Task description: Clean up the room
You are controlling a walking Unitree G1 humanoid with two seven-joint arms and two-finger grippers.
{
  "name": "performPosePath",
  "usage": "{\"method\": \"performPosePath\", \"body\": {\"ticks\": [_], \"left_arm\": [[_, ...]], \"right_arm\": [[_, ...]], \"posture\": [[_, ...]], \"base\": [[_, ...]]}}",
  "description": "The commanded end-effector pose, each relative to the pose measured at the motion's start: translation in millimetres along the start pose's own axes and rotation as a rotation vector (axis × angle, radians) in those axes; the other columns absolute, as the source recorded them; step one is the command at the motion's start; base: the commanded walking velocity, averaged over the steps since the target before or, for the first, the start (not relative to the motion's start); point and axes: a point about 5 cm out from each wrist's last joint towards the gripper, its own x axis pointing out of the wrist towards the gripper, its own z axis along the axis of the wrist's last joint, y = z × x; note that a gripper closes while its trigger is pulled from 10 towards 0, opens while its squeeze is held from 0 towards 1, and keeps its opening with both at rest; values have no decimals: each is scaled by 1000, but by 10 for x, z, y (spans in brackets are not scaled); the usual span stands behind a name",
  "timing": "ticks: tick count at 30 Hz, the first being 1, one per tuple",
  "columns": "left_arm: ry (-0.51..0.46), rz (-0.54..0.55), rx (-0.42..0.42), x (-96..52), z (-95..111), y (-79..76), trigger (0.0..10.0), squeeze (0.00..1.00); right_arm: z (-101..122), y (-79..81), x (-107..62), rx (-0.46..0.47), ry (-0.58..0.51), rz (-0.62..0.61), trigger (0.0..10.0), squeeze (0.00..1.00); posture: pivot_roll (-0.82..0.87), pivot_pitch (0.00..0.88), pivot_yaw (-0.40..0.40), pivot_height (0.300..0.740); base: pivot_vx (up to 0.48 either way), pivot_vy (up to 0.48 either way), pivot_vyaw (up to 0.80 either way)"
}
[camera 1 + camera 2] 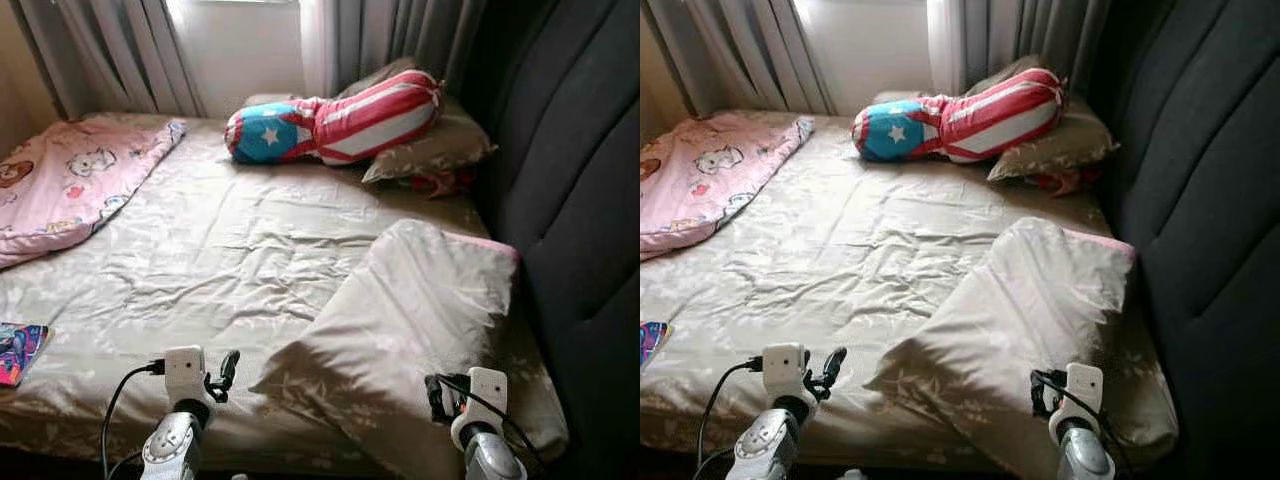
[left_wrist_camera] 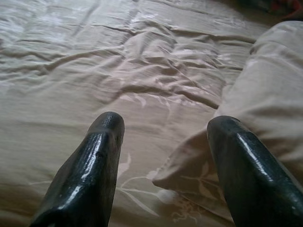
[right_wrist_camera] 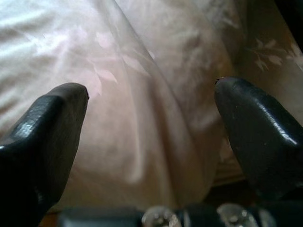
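Observation:
A large beige pillow [image 1: 410, 310] lies askew on the near right of the bed [image 1: 200, 250], its low corner [image 2: 165, 177] pointing toward me. My left gripper [image 1: 222, 375] hovers open over the bed's front edge, just left of that corner; in the left wrist view the corner lies between the two fingers [image 2: 94, 161]. My right gripper [image 1: 437, 395] is open at the pillow's near edge, and pillow fabric [image 3: 142, 109] spans the gap between its fingers [image 3: 52, 123].
A red, white and blue star bolster [image 1: 335, 125] rests on a second beige pillow [image 1: 440, 145] at the far end. A pink blanket [image 1: 70, 180] lies crumpled at the left. A colourful book [image 1: 18, 350] sits at the near left edge. A dark padded headboard [image 1: 570, 180] lines the right.

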Motion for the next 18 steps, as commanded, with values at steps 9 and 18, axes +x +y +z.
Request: {"method": "performPosePath", "body": {"ticks": [9, 18], "left_arm": [[-26, -22, 0, 48, 90, -28, 10000, 0], [-34, -16, 7, 72, 130, -17, 10000, 0]], "right_arm": [[103, 102, 61, 7, -17, 19, 10000, 0], [208, 142, 103, 14, -49, 36, 10000, 0]], "posture": [[18, 0, -11, 666], [18, 0, -7, 666]], "base": [[0, 0, 0], [0, 0, 0]]}}
